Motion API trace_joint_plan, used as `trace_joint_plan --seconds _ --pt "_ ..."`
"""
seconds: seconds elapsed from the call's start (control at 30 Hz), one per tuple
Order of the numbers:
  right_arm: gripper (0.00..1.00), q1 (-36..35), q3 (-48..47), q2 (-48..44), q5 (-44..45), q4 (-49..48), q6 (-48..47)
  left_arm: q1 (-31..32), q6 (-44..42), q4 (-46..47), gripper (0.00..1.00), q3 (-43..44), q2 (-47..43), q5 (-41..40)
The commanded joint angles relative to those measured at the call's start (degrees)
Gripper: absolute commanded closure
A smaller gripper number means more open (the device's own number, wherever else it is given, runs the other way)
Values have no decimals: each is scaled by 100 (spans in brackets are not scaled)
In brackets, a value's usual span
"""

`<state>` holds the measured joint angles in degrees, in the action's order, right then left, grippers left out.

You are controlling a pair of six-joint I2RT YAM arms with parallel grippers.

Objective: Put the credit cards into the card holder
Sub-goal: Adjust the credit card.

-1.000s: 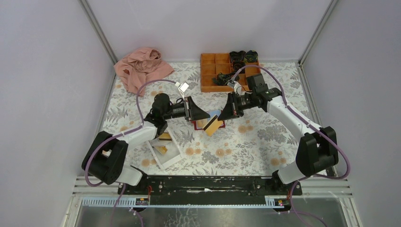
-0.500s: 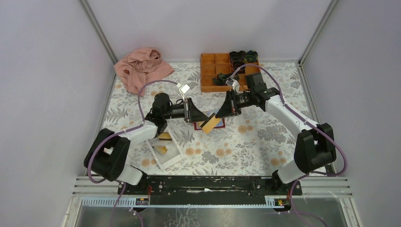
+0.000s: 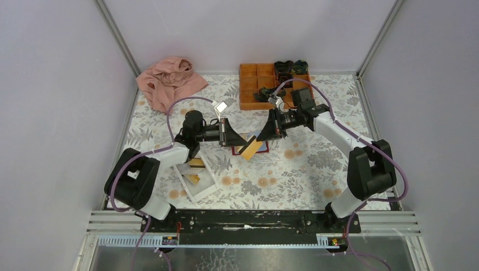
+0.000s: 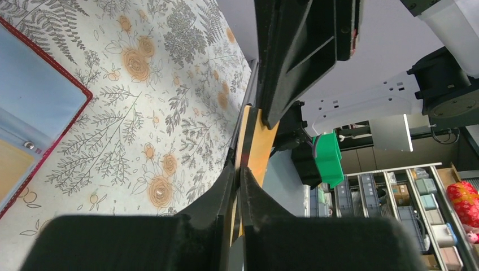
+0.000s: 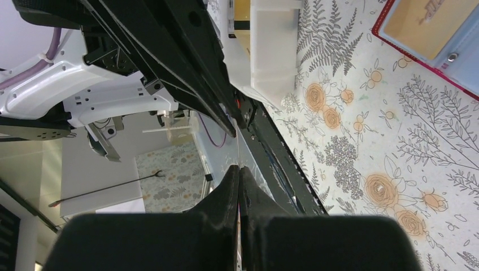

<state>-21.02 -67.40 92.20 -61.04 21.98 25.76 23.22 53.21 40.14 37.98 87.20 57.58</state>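
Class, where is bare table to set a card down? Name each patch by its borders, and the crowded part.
Free: near right, between the card holder and the right arm; also between the pink cloth and the orange box. Crowded: the centre, where left gripper and right gripper meet, and the white tray.

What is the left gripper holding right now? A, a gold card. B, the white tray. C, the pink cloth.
A: in the left wrist view the left gripper is pinched shut on the edge of a gold card.
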Motion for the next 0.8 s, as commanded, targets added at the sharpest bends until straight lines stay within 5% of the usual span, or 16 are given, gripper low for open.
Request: trace_joint_plan --seconds 0.0,0.1,0.33,0.57,0.77 --pt "100 11 -278 65 -343 -149 24 -24 178 531 93 120 165 247" --pt "98 42 -316 152 -335 -162 8 -53 438 921 100 51 260 328" --pt "61 238 -397 149 206 -221 -33 -222 896 1463 100 -103 326 25" --pt "53 291 -636 -110 1982 177 -422 -257 65 -526 100 82 49 -1785" --pt "55 296 -612 -40 3276 207 -344 -70 464 -1106 100 12 60 -3572"
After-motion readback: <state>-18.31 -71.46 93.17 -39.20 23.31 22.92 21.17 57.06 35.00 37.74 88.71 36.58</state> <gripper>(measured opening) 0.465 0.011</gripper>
